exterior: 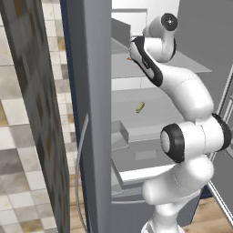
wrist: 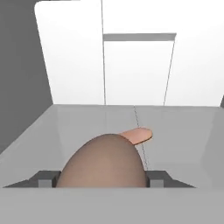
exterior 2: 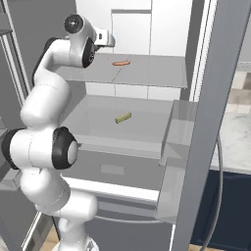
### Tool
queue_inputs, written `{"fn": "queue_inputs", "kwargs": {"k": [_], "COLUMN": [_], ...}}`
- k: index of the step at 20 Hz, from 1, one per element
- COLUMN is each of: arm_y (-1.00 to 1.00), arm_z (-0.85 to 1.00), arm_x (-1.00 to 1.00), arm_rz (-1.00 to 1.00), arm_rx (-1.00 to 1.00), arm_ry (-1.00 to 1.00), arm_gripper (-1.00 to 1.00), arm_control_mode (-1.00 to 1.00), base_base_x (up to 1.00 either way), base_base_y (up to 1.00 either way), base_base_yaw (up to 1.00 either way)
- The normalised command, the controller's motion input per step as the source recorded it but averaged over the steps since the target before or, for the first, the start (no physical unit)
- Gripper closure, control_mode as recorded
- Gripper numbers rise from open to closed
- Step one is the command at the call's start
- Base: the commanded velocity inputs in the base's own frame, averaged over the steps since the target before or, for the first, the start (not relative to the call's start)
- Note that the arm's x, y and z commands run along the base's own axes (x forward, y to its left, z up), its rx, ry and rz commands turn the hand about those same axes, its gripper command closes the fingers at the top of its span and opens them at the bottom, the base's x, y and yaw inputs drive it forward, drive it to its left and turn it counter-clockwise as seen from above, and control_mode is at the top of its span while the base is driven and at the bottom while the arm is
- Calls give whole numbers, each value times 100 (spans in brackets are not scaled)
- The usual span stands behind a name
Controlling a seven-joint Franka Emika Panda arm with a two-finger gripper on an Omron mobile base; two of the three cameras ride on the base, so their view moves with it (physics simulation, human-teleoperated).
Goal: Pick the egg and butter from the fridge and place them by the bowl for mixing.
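So we've got the fridge (exterior 2: 147,29) standing open and our arm reaching up to the upper shelf (exterior 2: 157,73). In the hand view the brown egg (wrist: 103,162) sits right between the two finger tips of the end effector (wrist: 103,180), with the tips pressed against either side of it, so we'd call it clamped on the egg. Just past the egg on the same shelf lies an orange sausage-looking thing (wrist: 138,134), also visible from the right base view (exterior 2: 120,62). The butter (exterior: 140,107) is one shelf down, lying flat and a bit angled near the middle of that shelf, well apart from the arm; the right base view shows it too (exterior 2: 123,118).
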Motion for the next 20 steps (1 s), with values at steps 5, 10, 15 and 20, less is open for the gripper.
{"fn": "queue_inputs", "kwargs": {"k": [5,10,15,20], "arm_y": [-24,-14,-9,0], "arm_z": [-4,5,0,-14], "arm_x": [-100,-100,-100,-89], "arm_rz": [0,1,0,0], "arm_rx": [7,0,0,-6], "arm_ry": [-41,-6,13,55], "arm_gripper": [100,100,100,100], "arm_control_mode": [-100,-100,-100,-100], "base_base_x": [0,0,0,0], "base_base_y": [0,0,0,0], "base_base_yaw": [0,0,0,0]}}
